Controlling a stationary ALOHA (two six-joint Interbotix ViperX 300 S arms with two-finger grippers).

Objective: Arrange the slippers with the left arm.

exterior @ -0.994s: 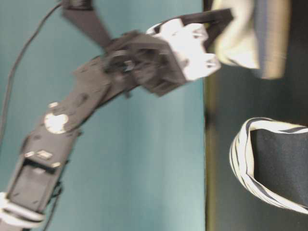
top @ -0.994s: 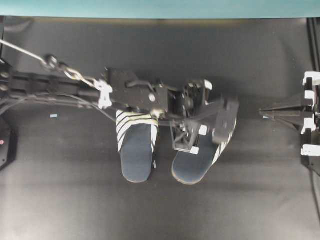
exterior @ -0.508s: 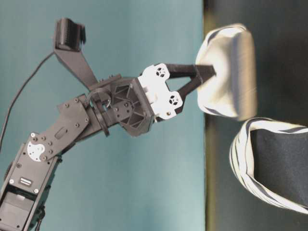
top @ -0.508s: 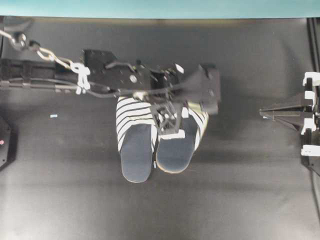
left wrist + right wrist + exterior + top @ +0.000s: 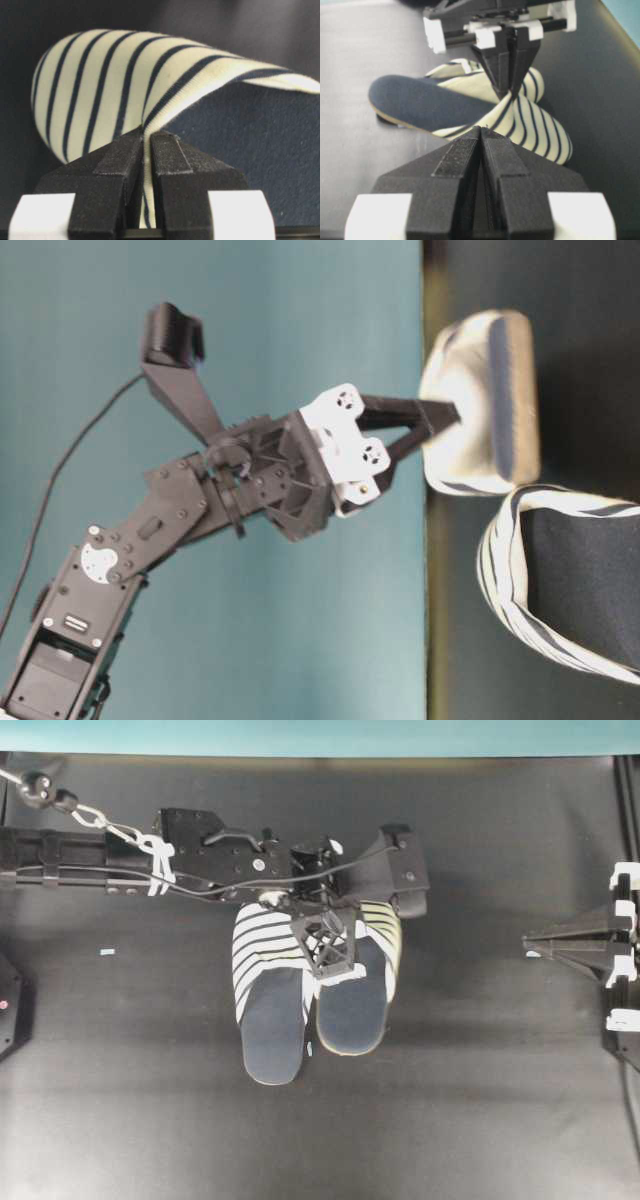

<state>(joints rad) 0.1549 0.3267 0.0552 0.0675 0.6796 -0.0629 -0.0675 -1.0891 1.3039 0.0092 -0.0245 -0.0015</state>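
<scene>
Two striped slippers with navy insoles lie side by side, heels toward the near edge. One slipper [image 5: 270,1020] rests free on the dark table. My left gripper [image 5: 330,963] reaches in from the left and is shut on the toe-cover edge of the other slipper [image 5: 355,1010]. The left wrist view shows the striped fabric [image 5: 100,90] pinched in the gripper [image 5: 147,136]. In the table-level view the gripper [image 5: 440,422] holds that slipper [image 5: 485,405] tilted beside the free one [image 5: 560,590]. My right gripper [image 5: 530,952] is shut and empty at the right edge, apart from both slippers [image 5: 530,127].
The dark table mat [image 5: 470,1120] ends at a teal wall along the back [image 5: 320,735]. A small pale scrap [image 5: 107,952] lies at the left. The left arm's cable and links [image 5: 90,820] span the upper left.
My left gripper has carried the held slipper leftward from its skewed spot further right. It is now parallel with and close against the free slipper. The right arm stayed put.
</scene>
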